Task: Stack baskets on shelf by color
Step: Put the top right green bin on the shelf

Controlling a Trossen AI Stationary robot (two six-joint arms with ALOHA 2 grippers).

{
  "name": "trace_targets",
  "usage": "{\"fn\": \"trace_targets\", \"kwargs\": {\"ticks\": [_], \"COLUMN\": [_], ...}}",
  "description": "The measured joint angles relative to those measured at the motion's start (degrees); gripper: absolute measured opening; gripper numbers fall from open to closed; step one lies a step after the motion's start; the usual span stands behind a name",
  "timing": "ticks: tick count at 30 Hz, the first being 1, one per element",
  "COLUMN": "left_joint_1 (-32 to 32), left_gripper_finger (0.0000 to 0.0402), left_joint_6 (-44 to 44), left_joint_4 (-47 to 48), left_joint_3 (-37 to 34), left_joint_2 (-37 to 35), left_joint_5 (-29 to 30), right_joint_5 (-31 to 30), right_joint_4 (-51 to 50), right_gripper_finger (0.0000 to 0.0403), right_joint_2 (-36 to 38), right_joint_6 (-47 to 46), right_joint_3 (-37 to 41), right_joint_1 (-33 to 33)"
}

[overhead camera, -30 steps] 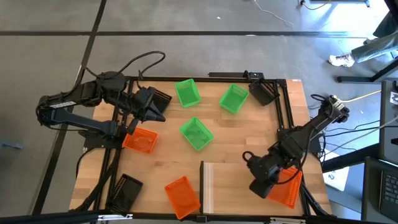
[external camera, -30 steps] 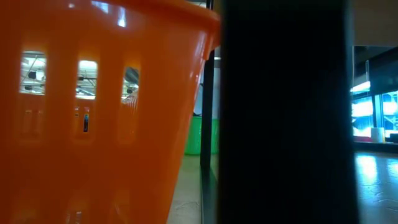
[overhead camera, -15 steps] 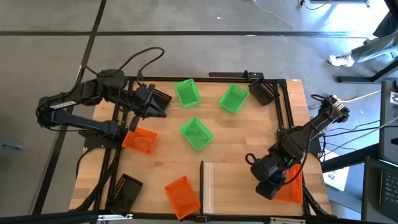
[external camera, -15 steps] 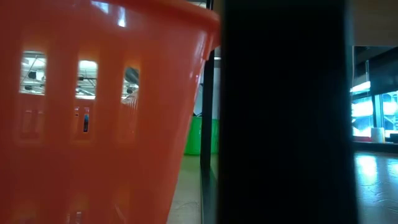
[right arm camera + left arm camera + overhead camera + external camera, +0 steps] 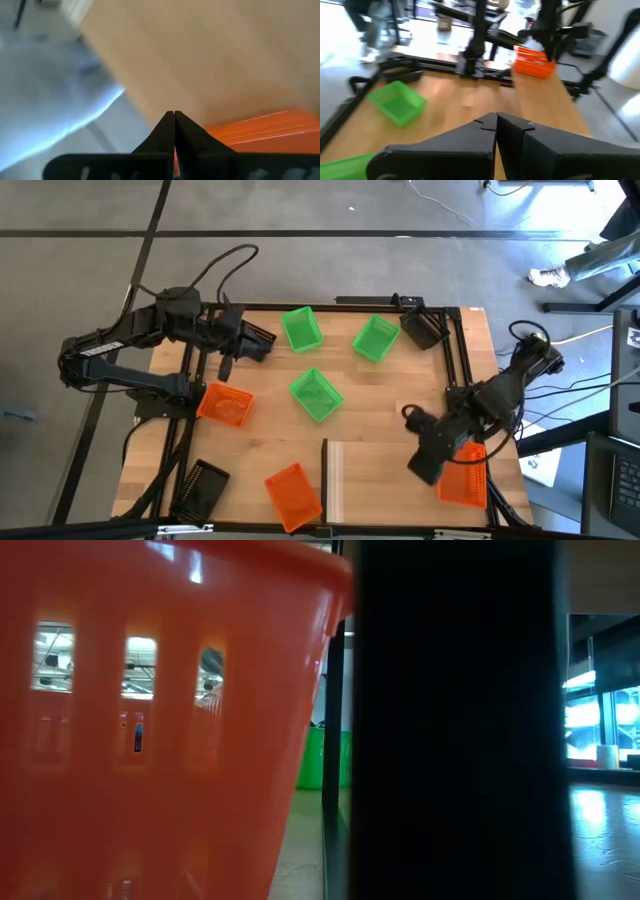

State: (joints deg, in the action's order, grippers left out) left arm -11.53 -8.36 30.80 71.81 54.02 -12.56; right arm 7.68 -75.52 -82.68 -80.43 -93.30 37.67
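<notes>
The baskets lie scattered on the wooden tabletop: three green (image 5: 302, 328) (image 5: 375, 338) (image 5: 315, 395), three orange (image 5: 225, 402) (image 5: 293, 490) (image 5: 462, 480), and black ones at the far right (image 5: 425, 328) and near left (image 5: 205, 485). The shelf (image 5: 334, 480) is a pale board at the near middle. My right gripper (image 5: 423, 468) is shut and hangs above the table just left of the near-right orange basket (image 5: 260, 132). My left gripper (image 5: 262, 345) is shut and held high at the far left, pointing across the table (image 5: 496, 117). A black basket (image 5: 264, 335) is partly hidden under it.
A black frame rail (image 5: 455, 370) runs along the table's right side. In the low view an orange basket (image 5: 150, 740) and a dark post (image 5: 455, 720) fill most of the picture. Bare wood (image 5: 385, 405) lies between the middle green basket and the right arm.
My right gripper has risen from beside the near-right orange basket and tipped less steeply downward, so more of that basket now shows. My left gripper has swung toward the table's far edge and now points toward the right side. Both have stayed shut.
</notes>
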Motion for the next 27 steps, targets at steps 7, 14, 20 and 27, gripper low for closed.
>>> {"fn": "trace_targets", "kwargs": {"ticks": [7, 14, 20, 27], "left_joint_1": [0.02, 0.02, 0.02, 0.02], "left_gripper_finger": [0.0000, 0.0000, 0.0000, 0.0000], "left_joint_6": [-0.12, -0.03, -0.02, -0.17], "left_joint_4": [-2.31, -5.96, -6.55, -5.93], "left_joint_3": [0.00, 0.00, 0.00, 0.00], "left_joint_2": [0.02, 0.02, -0.02, -0.02], "left_joint_5": [4.13, 4.41, 10.61, 15.99], "right_joint_5": [-16.43, -28.61, -36.26, -36.21], "right_joint_4": [-14.83, -14.45, -14.52, -14.36], "right_gripper_finger": [0.0000, 0.0000, 0.0000, 0.0000], "right_joint_2": [0.04, 0.84, 1.26, 1.26], "right_joint_6": [0.18, 9.06, 10.98, 14.43], "right_joint_3": [-5.19, -4.98, -4.98, -4.94], "right_joint_1": [-2.47, -7.33, -13.02, -20.98]}}
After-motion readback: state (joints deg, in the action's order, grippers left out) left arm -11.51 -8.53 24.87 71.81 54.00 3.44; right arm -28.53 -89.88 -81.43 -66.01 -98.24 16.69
